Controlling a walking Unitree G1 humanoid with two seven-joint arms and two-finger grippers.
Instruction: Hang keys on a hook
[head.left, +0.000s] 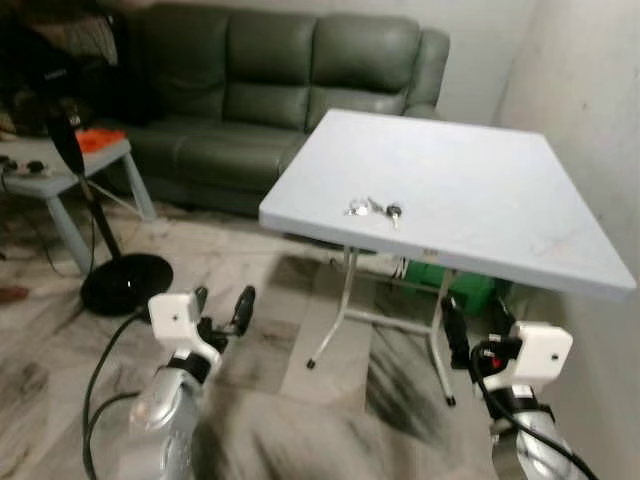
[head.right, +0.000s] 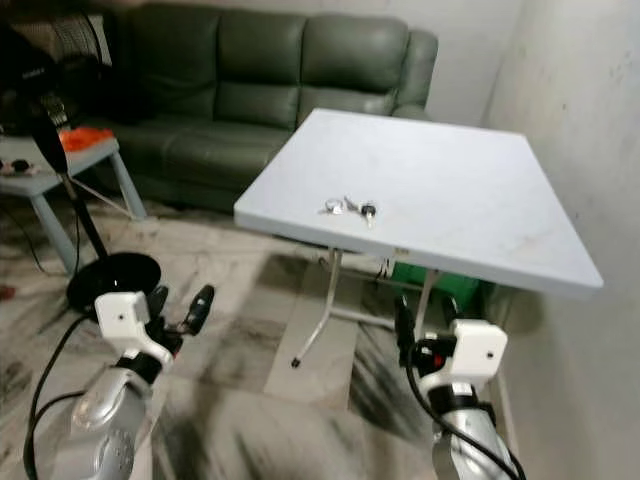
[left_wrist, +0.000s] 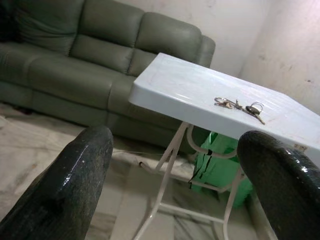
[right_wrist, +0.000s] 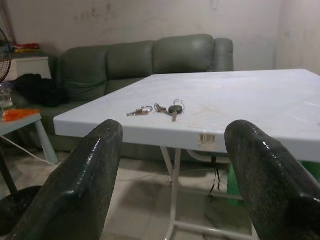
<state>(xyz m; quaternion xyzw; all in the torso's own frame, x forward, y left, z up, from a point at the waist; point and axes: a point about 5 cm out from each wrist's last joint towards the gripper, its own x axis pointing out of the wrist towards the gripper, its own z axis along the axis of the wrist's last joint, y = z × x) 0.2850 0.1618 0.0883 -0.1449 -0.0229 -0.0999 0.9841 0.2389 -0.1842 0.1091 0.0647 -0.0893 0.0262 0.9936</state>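
White square folding table (head.left: 480, 190) carries small metal keys (head.left: 374, 209) near its front edge. My left tool (head.left: 222, 309) and right tool (right_wrist: 170, 165) hang low, both wide, empty. Risk: a careless reach nudges keys off the edge.

Both silver arms are held low and forward. Left claw (head.left: 222, 305): fingers spread apart, holding nothing. Right claw (head.left: 470, 333): fingers (right_wrist: 85, 175) likewise spread, holding nothing.

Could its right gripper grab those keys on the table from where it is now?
Probably not yet. The right gripper hangs open above table height, short of the keys. Nothing lies around them, so it would need to reach forward and down.
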